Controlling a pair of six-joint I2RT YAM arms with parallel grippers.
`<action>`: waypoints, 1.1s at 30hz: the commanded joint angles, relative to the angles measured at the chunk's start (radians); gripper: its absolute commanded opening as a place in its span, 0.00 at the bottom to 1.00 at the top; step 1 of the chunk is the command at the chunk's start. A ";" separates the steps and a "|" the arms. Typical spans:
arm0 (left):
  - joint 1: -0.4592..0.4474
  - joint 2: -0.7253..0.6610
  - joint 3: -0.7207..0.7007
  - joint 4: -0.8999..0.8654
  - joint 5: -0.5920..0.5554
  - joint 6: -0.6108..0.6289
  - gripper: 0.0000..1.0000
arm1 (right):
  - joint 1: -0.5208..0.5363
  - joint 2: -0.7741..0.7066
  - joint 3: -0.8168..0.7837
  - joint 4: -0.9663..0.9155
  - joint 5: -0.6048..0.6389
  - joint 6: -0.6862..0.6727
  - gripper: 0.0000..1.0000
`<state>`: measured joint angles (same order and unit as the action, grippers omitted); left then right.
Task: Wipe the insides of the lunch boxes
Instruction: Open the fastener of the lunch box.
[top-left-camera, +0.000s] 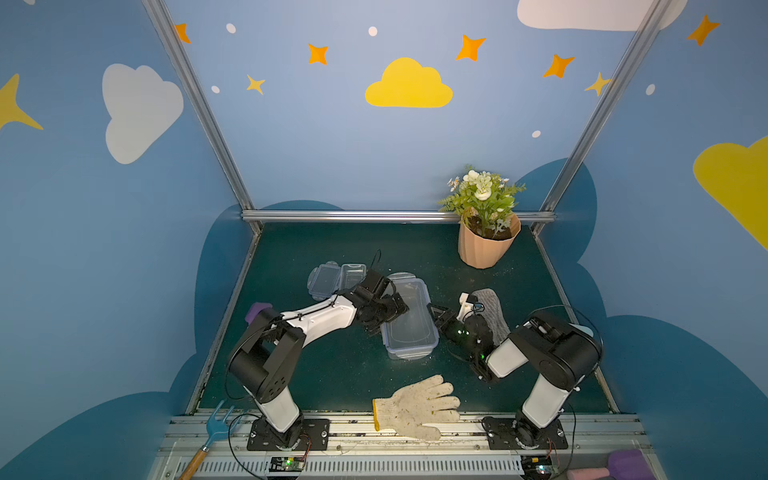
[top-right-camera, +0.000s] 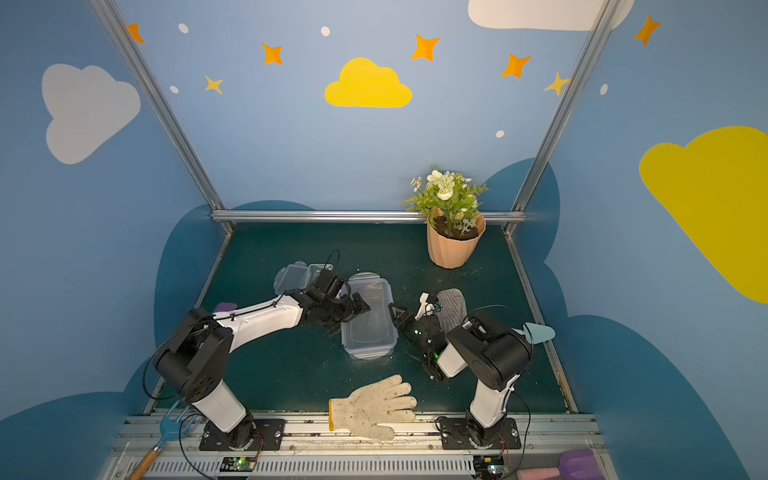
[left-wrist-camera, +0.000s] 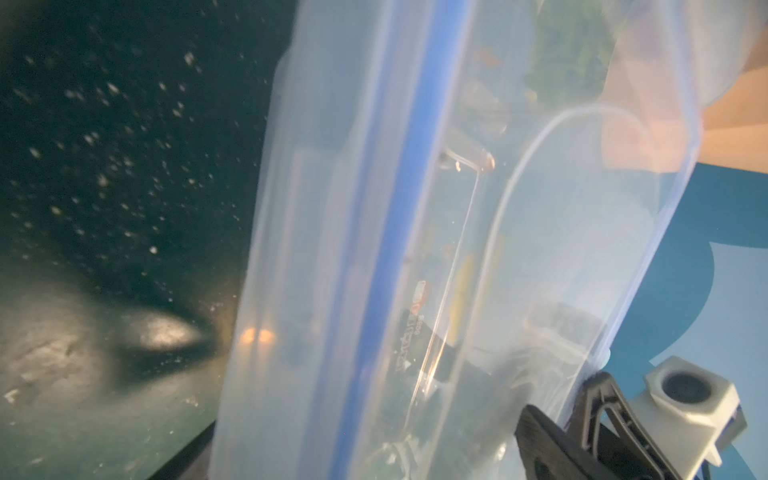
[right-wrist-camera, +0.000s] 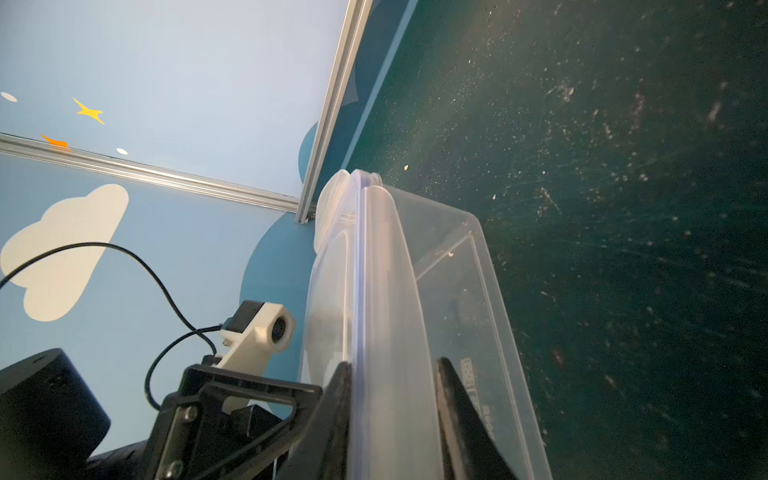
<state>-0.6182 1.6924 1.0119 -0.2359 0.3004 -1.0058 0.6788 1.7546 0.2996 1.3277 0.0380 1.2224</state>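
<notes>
Both grippers are at the large lunch box (top-left-camera: 411, 332), one at each long side, and my next move turns on that. Its long axis runs crosswise to the line joining the two grippers, so the box lies between them, its lid closed. My right gripper (right-wrist-camera: 392, 386) is clamped on the lid edge nearest it, one finger above the lid and one below its edge, as the right wrist view shows plainly. My left gripper (top-left-camera: 395, 309) hangs over the opposite long wall with its jaws spread wide, and I see nothing held in them. The small lunch box (top-left-camera: 352, 274) lies just behind the left gripper, on the side away from the large one, partly hidden by the wrist. Neither gripper holds a cloth. A grey cloth (top-left-camera: 492, 309) lies just behind the right gripper, away from the box. I judge the right arm nearer to it but busy, while the free left one would have to reach across the box.
</notes>
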 joint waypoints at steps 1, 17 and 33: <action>-0.025 0.093 -0.041 -0.133 -0.059 -0.004 0.99 | 0.063 -0.035 0.042 -0.221 -0.024 -0.052 0.00; -0.030 0.117 -0.027 -0.127 -0.052 0.001 0.99 | 0.126 -0.164 0.160 -0.705 0.057 -0.188 0.00; -0.034 0.141 -0.023 -0.130 -0.058 0.009 0.99 | 0.197 -0.204 0.279 -1.046 0.110 -0.303 0.00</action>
<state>-0.6144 1.7046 1.0470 -0.2508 0.2188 -1.0061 0.7979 1.5078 0.5499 0.5522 0.2958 0.9783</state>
